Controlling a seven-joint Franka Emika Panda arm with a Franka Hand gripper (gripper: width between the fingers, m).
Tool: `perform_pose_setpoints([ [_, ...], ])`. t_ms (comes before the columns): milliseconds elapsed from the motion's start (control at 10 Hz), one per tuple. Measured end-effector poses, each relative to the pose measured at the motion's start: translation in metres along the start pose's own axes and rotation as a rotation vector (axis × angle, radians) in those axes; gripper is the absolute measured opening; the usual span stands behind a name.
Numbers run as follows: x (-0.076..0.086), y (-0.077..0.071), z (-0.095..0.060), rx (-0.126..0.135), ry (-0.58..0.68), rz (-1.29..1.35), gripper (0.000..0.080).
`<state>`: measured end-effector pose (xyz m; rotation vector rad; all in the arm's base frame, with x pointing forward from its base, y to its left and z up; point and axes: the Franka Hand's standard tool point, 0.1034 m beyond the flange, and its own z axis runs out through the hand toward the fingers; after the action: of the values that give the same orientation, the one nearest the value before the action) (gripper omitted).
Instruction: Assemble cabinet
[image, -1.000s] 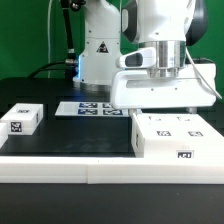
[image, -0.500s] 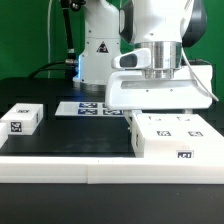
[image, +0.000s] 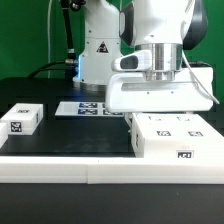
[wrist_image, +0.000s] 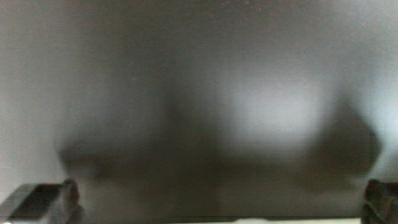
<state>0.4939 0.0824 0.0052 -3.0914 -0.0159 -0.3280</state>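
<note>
The cabinet (image: 170, 138) is a large white box on the black table at the exterior view's right, with square tags on its top and front. My gripper (image: 158, 106) hangs just above and behind it. The wide white hand shows but one finger is hidden behind the cabinet and the other only partly shows past its left edge. In the wrist view a blurred grey-white surface (wrist_image: 196, 90) fills the picture very close up. My gripper (wrist_image: 210, 205) has its two dark fingertips (wrist_image: 39, 200) far apart at the picture's edges, so the jaws stand wide open. I cannot tell whether they touch the cabinet.
A small loose white block (image: 20, 119) with tags on its top and front lies at the exterior view's left. The marker board (image: 88, 107) lies flat behind the middle. The robot base (image: 98, 50) stands at the back. A white table edge (image: 100, 168) runs along the front.
My hand has moved a little toward the exterior view's left, mostly in the first half second. The cabinet's left edge has stayed in the same place.
</note>
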Motion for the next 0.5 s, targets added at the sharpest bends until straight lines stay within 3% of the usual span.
perform_pose_setpoints([
  [300,-0.0002,-0.0006,0.0000,0.001,0.000,-0.006,0.0776],
  [400,-0.0003,-0.0007,0.0000,0.001,0.000,-0.007,0.0581],
  [500,-0.0003,-0.0010,0.0000,0.001,-0.001,-0.008,0.0581],
])
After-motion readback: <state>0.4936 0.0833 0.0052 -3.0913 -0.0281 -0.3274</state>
